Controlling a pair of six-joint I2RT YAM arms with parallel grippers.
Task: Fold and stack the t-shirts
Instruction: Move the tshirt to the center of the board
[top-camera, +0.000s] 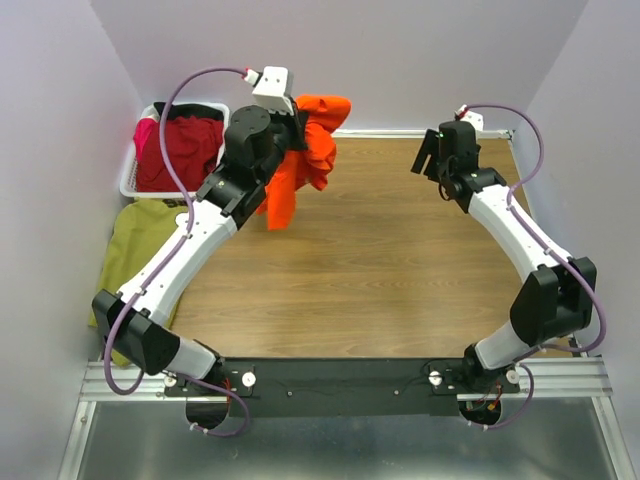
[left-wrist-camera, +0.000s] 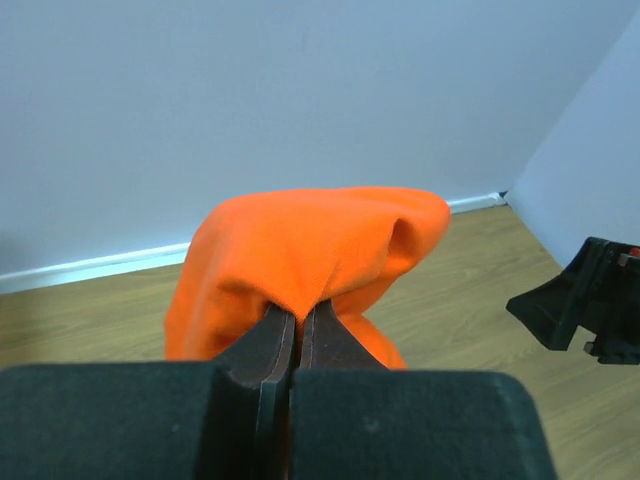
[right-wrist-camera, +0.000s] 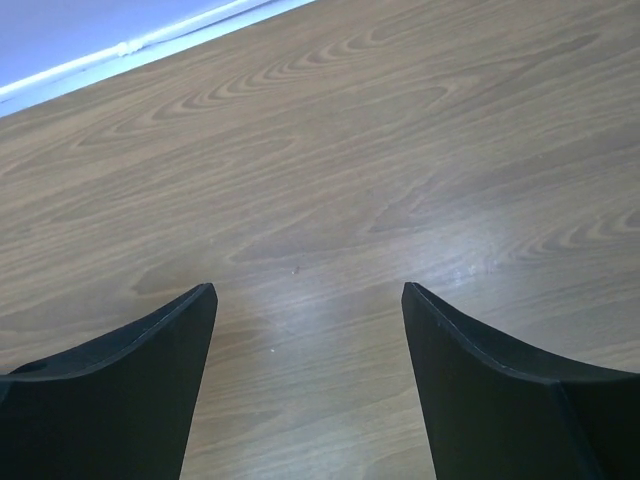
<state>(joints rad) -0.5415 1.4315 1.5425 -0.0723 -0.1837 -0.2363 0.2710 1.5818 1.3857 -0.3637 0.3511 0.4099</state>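
Hanging bunched over the far left of the worktop (top-camera: 380, 260) from the clamped left fingers (left-wrist-camera: 270, 345), the orange t-shirt (left-wrist-camera: 310, 240) is unfolded, the right fingers (right-wrist-camera: 150, 350) stand wide and empty, the dark red t-shirt (top-camera: 185, 150) lies in the basket (top-camera: 130, 182), the olive t-shirt (top-camera: 150, 240) beside it: nothing stacked.

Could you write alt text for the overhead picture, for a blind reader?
The left gripper holds an orange t-shirt up above a wooden table, while the right gripper hovers open and empty. A white basket of red clothes sits at the far left.
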